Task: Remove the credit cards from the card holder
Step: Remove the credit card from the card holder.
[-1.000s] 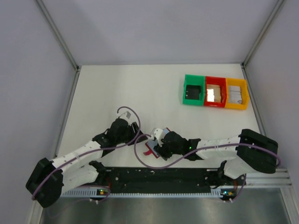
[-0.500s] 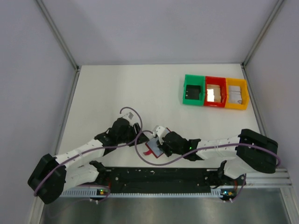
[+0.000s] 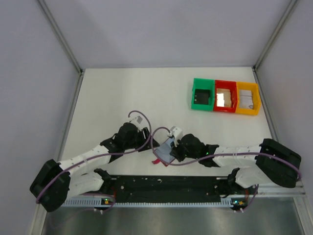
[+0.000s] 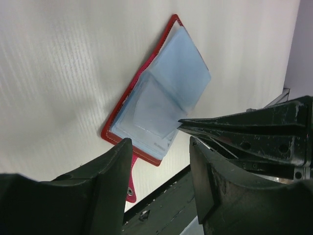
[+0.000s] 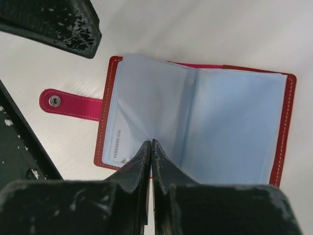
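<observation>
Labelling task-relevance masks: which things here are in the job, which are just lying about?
In the job: card holder, open; credit card in its sleeve; right gripper, pinching a sleeve page; left gripper, open, near it.
Lying about: green bin, red bin, yellow bin, away at the back right.

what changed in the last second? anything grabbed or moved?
The right gripper drew back toward its own side. It is shut on a clear sleeve of the card holder, and that sleeve is now lifted. The left gripper edged closer, open and holding nothing. The card holder stayed roughly where it was on the table, and the three bins did not move.
</observation>
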{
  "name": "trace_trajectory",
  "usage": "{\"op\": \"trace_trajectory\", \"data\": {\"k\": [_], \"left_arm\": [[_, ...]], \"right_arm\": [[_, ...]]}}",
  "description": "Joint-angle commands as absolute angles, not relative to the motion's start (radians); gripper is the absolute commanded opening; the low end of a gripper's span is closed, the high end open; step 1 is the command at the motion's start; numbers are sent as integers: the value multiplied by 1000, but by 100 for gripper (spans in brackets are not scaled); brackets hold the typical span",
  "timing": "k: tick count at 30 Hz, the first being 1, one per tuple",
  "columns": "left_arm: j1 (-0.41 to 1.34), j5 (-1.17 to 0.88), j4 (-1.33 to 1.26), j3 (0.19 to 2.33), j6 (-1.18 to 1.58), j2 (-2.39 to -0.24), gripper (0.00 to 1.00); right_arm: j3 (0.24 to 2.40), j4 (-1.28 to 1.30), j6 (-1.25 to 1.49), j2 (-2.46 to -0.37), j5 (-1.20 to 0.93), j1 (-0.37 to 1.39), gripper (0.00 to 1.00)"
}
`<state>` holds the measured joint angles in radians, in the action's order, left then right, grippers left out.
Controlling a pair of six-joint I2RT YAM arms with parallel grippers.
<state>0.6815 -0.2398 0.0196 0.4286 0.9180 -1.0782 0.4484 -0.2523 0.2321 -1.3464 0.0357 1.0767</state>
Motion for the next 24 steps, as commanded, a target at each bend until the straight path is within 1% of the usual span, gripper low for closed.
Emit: {"op": "trace_trajectory", "data": {"k": [1, 8, 16, 22, 24], "left_arm": [[686, -271, -123, 439, 928, -1071, 55], [719, -298, -230, 433, 985, -1143, 58], [779, -259, -256, 494, 1020, -1301, 69], [798, -288, -322, 535, 1028, -1383, 70], [804, -307, -342, 555, 1038, -1416, 70]], "right_arm": [[413, -366, 320, -1267, -90, 990, 0], [365, -446, 388, -1264, -172, 934, 0], [325, -502, 431, -1262, -176, 913, 0], [318, -515, 443, -1249, -170, 911, 0], [308, -509, 445, -1212, -146, 911, 9]]}}
